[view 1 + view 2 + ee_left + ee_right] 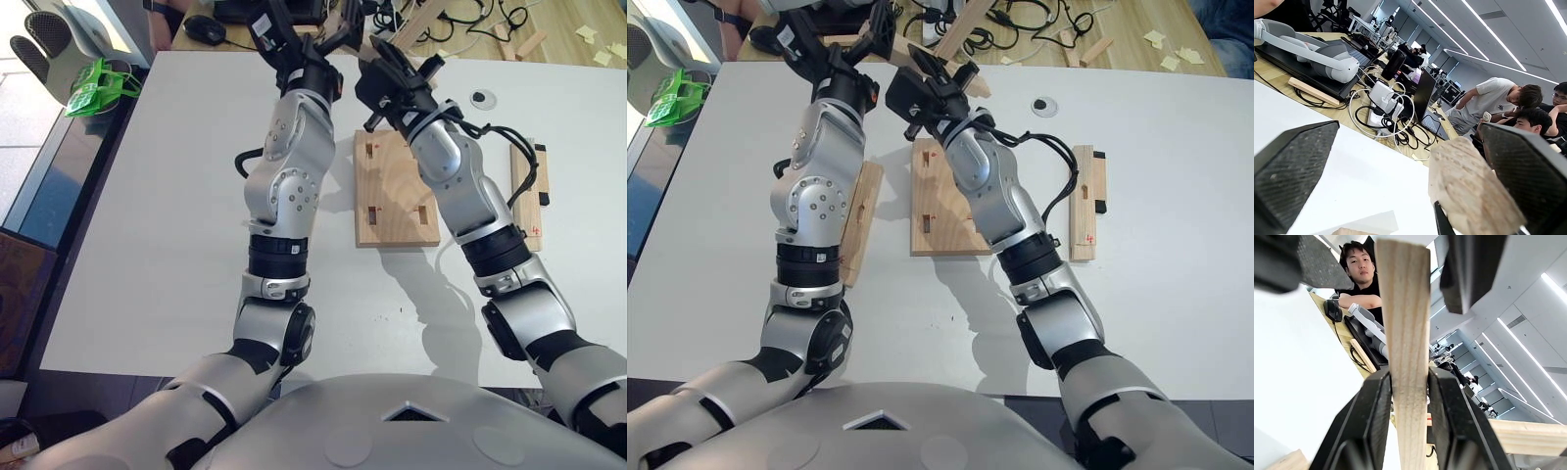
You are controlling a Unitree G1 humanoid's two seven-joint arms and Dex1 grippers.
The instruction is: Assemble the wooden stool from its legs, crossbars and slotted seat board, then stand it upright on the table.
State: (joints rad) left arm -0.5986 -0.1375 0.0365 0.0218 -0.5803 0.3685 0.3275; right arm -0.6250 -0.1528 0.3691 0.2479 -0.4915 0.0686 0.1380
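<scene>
My right gripper (1409,423) is shut on a slanting wooden leg (1405,308), raised over the table's far edge (390,61). A crossbar (1533,435) joins the leg lower down. My left gripper (1410,161) stands open around the leg's top end (1474,191), which lies close to one pad (1528,171) and apart from the other. In the left eye view it is at the far middle (328,34). The slotted seat board (392,186) lies flat on the white table (176,225) beneath my right arm.
A second wooden part (527,196) with a black cable across it lies at the right. Another board (862,215) lies under my left arm. A round cap (482,98), a mouse (204,27), a green bag (98,86) and tangled cables (1386,112) ring the far side.
</scene>
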